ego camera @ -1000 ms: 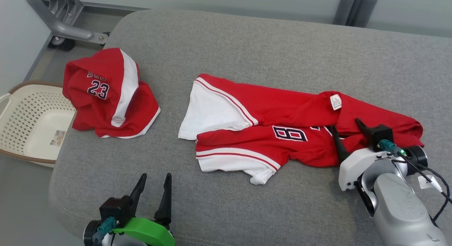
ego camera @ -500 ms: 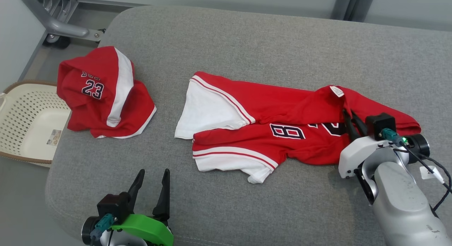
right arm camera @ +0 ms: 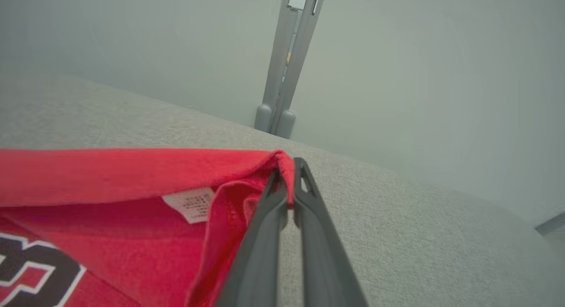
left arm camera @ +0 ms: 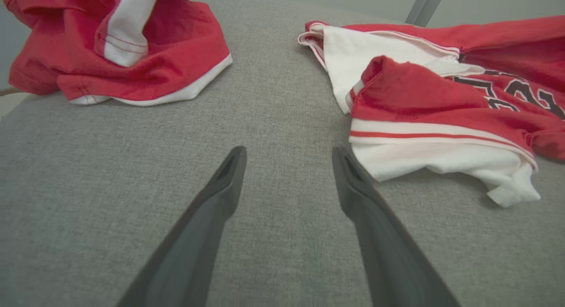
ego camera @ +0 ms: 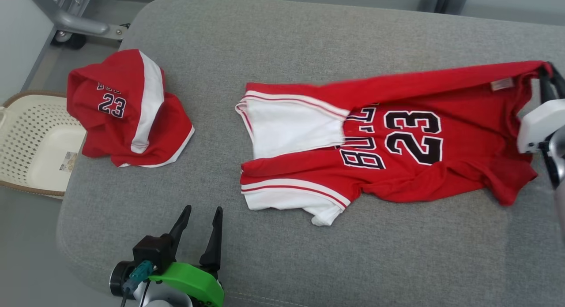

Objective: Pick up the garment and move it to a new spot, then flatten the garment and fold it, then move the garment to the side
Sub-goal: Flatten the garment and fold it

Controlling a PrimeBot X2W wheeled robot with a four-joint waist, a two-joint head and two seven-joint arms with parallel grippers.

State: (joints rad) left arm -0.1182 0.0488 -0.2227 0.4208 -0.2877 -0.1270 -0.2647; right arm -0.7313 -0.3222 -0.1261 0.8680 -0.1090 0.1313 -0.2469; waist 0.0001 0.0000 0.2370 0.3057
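Note:
A red and white jersey with "23" on it lies spread across the grey cushion; the left wrist view shows its white-trimmed end. My right gripper is shut on the jersey's red top edge at the far right, holding that corner lifted and stretched. A white label sits just left of the pinch. Near the cushion's front edge my left gripper stands open with nothing between its fingers, left of the jersey's white hem.
A second red garment with "23" lies bunched at the cushion's left, also in the left wrist view. A cream perforated basket stands on the floor at the left. Grey metal frame legs rise behind the cushion.
My right gripper shut on the jersey's top edge and pulled it up and to the right, unfolding the garment so the "23" shows. The head camera shifted slightly. The left gripper stayed open.

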